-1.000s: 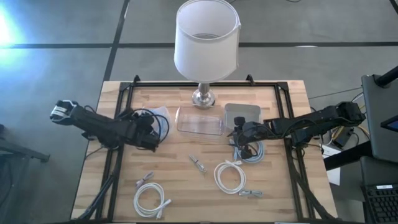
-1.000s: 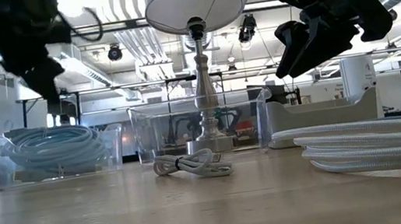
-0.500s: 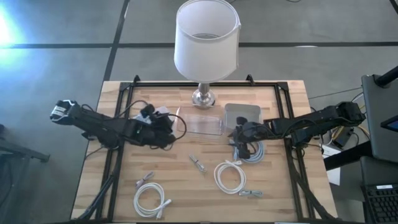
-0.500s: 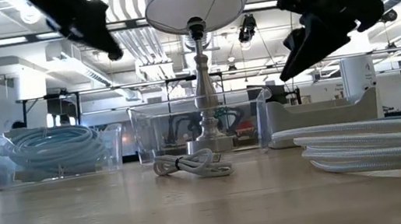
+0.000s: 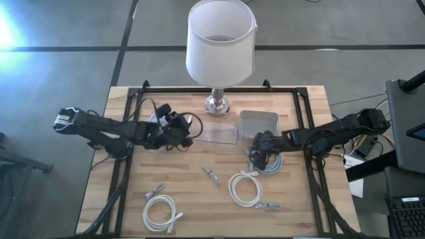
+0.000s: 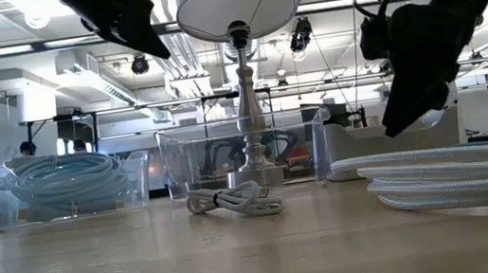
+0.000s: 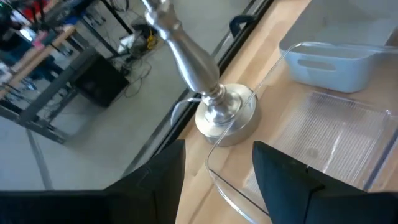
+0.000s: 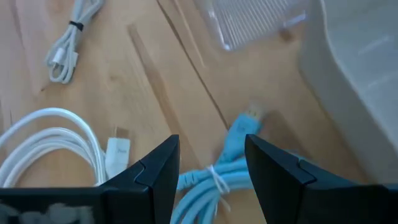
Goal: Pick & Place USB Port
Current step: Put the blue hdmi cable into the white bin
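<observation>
Two open jaws: right gripper (image 8: pixel 205 171) partly open, blue cable (image 8: pixel 239 134) lying between and just beyond its fingers, plug end towards the grey bin (image 8: pixel 354 74). Suggest descending straight, centring on the bundle tie before closing. Left gripper (image 7: pixel 217 180) empty, parted, near clear tray (image 7: pixel 311 143)

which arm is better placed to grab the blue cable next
Right. The right gripper hangs open right over the blue cable, whose plug shows between its jaws in the right wrist view. The left gripper is open too, but across the table near the lamp and clear tray.
</observation>
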`<state>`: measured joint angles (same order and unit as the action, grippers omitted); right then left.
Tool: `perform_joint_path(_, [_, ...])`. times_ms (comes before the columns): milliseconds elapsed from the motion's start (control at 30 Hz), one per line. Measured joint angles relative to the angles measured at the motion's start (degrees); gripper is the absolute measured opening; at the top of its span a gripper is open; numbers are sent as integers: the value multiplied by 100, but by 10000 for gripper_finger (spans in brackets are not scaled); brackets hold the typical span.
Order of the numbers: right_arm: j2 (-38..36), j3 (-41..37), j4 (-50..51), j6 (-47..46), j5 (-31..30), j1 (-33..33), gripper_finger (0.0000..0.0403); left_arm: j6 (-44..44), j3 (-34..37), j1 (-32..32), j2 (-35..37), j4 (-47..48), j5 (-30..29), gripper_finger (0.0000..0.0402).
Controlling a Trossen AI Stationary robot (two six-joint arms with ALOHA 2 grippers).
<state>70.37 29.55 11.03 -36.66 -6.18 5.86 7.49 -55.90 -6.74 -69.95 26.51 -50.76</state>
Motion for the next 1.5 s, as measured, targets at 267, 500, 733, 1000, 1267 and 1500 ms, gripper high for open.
perform_joint_path(267, [0, -142, 253, -933, -288, 381, 175, -11, -2, 452, 0, -69, 462, 191])
perform_joint_path(500, [0, -160, 267, -1425, -422, 628, 166, -304, -4, 476, 0, -132, 474, 190])
perform_joint_path(733, [199, -242, 263, -1853, -648, 628, 166, -405, -4, 476, 0, -161, 475, 190])
perform_joint_path(1000, [1121, 37, 121, -1604, -465, 624, 166, -880, -4, 619, 0, -195, 2184, 190])
perform_joint_path(1267, [1600, 632, 223, -1259, -494, 610, 166, -1073, -4, 751, -59, -254, 3137, 190])
perform_joint_path(1500, [2127, 718, 129, -1337, -425, 612, 143, -1283, -2, 756, -149, -265, 3136, 190])
